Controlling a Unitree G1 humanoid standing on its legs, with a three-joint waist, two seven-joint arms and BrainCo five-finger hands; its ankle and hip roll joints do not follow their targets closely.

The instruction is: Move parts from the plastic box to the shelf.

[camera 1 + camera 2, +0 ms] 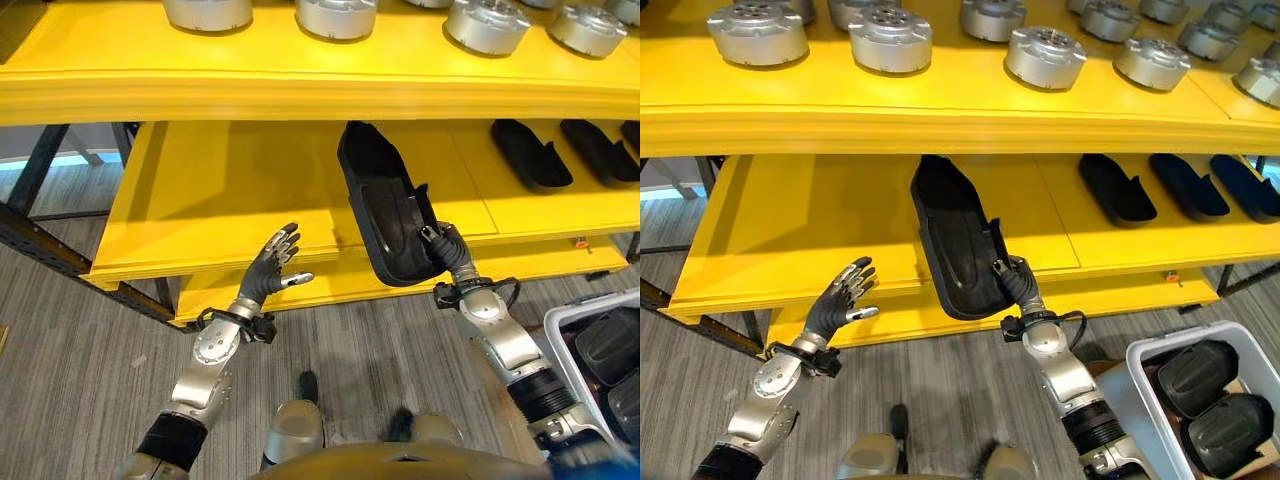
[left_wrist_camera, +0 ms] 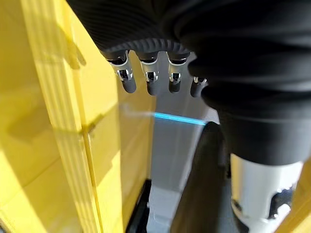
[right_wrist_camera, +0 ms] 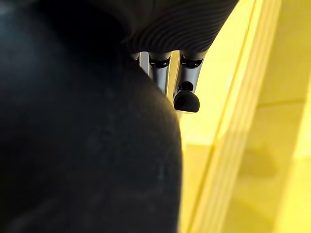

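The right hand (image 1: 1012, 280) grips a long black part (image 1: 952, 240) lying on the yellow shelf (image 1: 790, 230). The left hand (image 1: 840, 293) hovers beside it, fingers spread.

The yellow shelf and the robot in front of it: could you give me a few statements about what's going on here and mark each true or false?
1. The right hand holds a black part at the middle shelf. True.
2. The left hand grips a second black part. False: it is open and holds nothing.
3. Round silver parts sit on the top shelf. True.
4. The plastic box is empty. False: dark parts lie in it.
5. Other black parts lie on the middle shelf to the robot's right. True.
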